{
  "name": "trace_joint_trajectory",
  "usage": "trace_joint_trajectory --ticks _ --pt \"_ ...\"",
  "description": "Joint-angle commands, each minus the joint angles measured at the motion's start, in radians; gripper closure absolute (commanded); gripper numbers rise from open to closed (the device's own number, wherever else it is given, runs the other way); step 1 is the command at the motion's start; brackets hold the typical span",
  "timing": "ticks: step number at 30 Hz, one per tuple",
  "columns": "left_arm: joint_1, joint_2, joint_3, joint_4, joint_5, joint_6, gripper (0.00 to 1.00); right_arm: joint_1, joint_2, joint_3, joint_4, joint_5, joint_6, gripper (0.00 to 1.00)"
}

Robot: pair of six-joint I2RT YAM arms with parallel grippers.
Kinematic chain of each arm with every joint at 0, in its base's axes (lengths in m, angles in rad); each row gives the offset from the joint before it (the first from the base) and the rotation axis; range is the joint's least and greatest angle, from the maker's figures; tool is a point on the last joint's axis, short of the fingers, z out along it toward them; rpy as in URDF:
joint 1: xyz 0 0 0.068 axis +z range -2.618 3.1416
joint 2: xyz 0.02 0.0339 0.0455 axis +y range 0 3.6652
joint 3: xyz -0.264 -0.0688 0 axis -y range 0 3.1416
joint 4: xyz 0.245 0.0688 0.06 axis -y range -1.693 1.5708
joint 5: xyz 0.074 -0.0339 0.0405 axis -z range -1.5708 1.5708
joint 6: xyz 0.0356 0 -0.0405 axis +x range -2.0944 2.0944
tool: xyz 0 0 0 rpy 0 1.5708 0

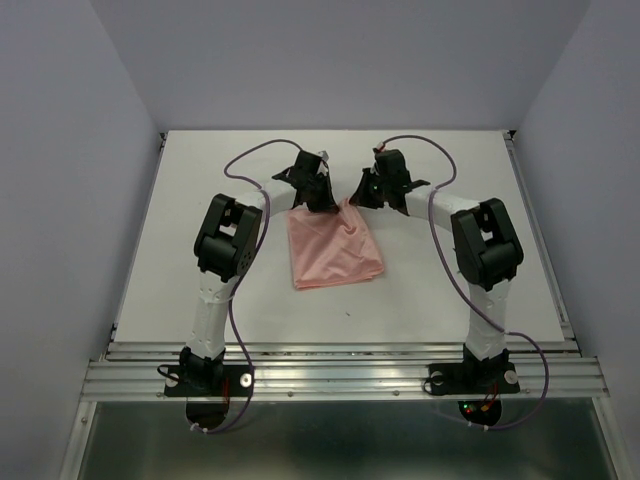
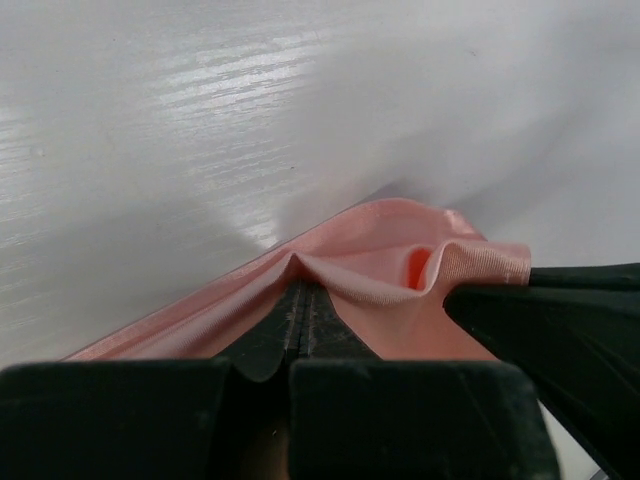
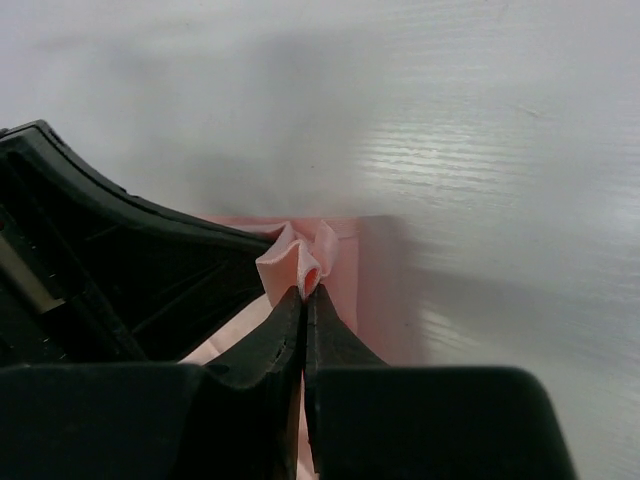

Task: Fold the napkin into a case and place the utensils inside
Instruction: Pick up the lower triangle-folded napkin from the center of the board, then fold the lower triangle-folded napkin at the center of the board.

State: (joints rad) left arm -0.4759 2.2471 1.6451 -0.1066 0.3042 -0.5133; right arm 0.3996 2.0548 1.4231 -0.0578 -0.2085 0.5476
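The salmon-pink napkin (image 1: 335, 252) lies as a broad creased rectangle in the middle of the white table (image 1: 450, 290); no narrow case shape shows. My left gripper (image 1: 321, 203) is shut on the napkin's far edge, where the cloth edge (image 2: 380, 265) bunches up at its tips (image 2: 298, 286). Close beside it, my right gripper (image 1: 357, 199) is shut on the far right corner, with a small fold of napkin (image 3: 300, 262) pinched between its tips (image 3: 306, 291). Each wrist view shows the other gripper's black body close by. The utensils are out of view.
Purple cables (image 1: 245, 160) loop from both arms over the far part of the table. Grey walls close in the table on three sides. An aluminium rail (image 1: 340, 375) with both arm bases runs along the near edge.
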Motion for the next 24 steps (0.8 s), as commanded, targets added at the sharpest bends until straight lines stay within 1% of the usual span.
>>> trace_joint_trajectory --ticks 1,7,13,24 --pt "-0.006 0.023 -0.034 -0.025 0.003 0.027 1.0 0.036 -0.056 -0.003 0.042 0.009 0.009 0.99" --pt "-0.006 0.023 -0.044 -0.019 0.007 0.027 1.0 0.082 -0.028 0.043 0.009 0.037 0.018 0.99" --pt "-0.004 0.019 -0.059 -0.01 0.009 0.022 1.0 0.111 -0.021 0.046 0.007 0.064 0.037 0.99" --pt "-0.004 0.003 -0.094 0.012 0.013 0.007 1.0 0.12 0.021 0.082 -0.036 0.152 0.106 0.99"
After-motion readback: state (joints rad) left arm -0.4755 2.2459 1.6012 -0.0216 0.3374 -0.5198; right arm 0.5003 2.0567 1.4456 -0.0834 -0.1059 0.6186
